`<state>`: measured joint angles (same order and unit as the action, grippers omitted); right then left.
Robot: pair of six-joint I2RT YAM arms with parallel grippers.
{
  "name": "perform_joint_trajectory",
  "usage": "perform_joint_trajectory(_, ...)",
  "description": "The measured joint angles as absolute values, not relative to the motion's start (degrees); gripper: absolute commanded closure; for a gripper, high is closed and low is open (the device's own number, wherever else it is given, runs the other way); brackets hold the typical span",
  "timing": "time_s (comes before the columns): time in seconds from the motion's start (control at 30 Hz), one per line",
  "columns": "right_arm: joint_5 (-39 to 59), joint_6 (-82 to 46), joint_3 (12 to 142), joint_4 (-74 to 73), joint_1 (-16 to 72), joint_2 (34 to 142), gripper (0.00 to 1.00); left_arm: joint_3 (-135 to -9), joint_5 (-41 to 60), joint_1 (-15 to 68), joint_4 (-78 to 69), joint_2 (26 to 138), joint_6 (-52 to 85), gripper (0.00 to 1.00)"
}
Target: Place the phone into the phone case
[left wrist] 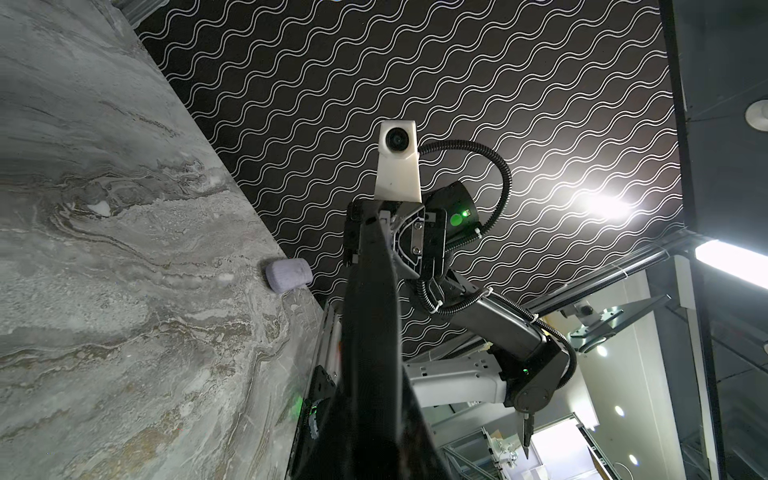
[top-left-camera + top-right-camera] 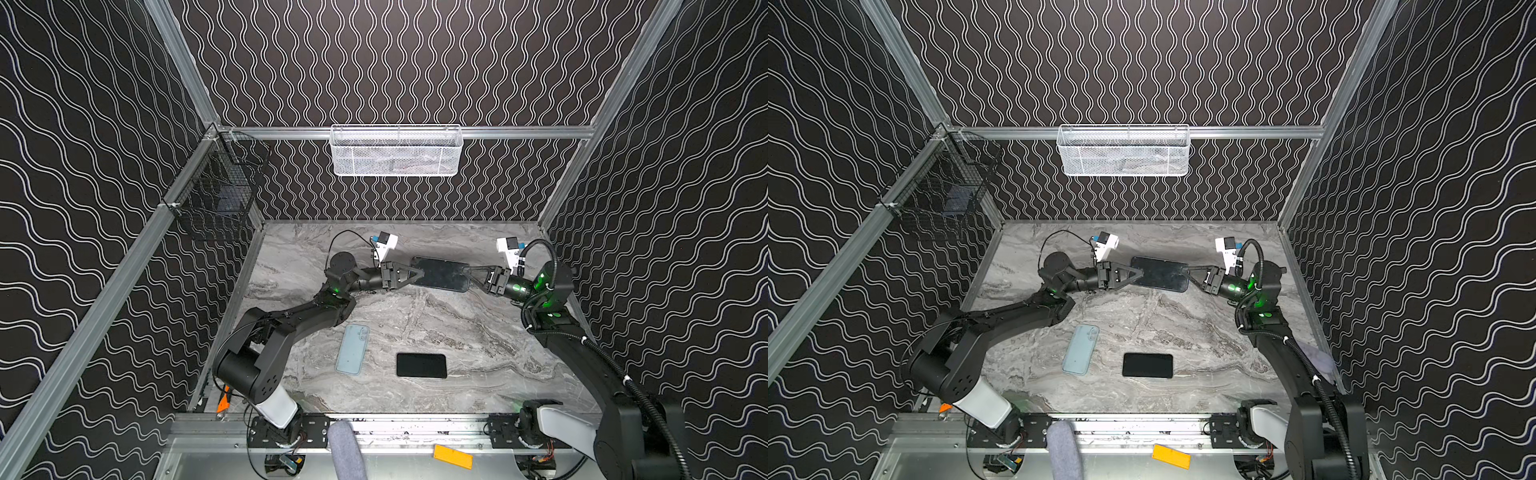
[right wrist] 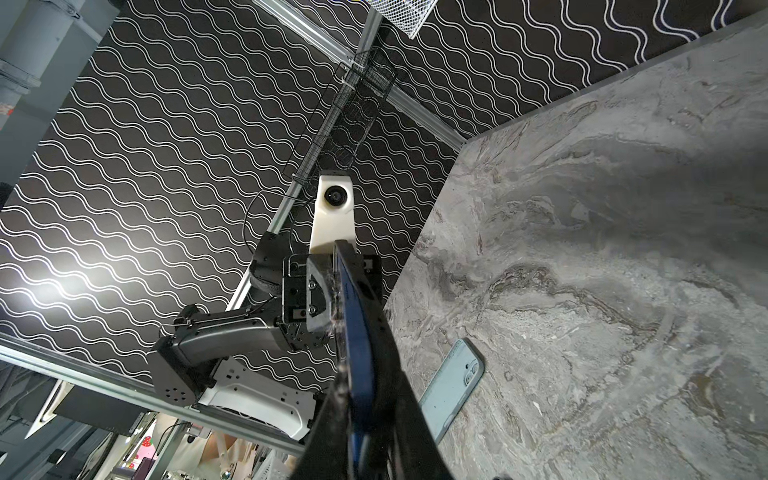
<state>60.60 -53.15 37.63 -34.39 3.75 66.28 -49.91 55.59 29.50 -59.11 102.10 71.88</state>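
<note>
A dark phone [image 2: 440,273] [image 2: 1159,274] is held level above the back of the marble table, glossy face up. My left gripper [image 2: 417,273] is shut on its left end and my right gripper [image 2: 467,274] is partly open at its right end. Seen edge-on in the wrist views [image 1: 370,332] [image 3: 358,332], it has a blue edge. Whether a case surrounds it I cannot tell. A light blue phone case [image 2: 352,349] [image 2: 1081,349] [image 3: 453,386] lies back up near the front. A black phone [image 2: 421,365] [image 2: 1147,365] lies flat to its right.
A white mesh basket [image 2: 397,151] hangs on the back rail and a black wire basket [image 2: 220,195] on the left rail. A lilac cloth roll [image 1: 289,274] sits at the right table edge. A grey roll [image 2: 345,449] and an orange block [image 2: 452,456] lie below the front rail.
</note>
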Motion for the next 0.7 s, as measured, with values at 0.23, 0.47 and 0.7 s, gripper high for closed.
perform_joint_trajectory(0.23, 60.5, -54.7, 38.1, -39.0, 3.7, 67.5, 0.71, -50.3, 56.7, 31.0, -57.7, 102.1, 71.4, 1.00)
perform_joint_trajectory(0.47, 61.2, -59.2, 38.3, -45.5, 3.7, 68.9, 0.86, -50.7, 57.2, 31.2, -57.1, 101.6, 70.3, 1.00)
perform_joint_trajectory(0.7, 60.9, -59.9, 38.0, -45.2, 3.7, 66.9, 0.90, -51.4, 57.2, 31.2, -56.1, 101.0, 69.7, 1.00)
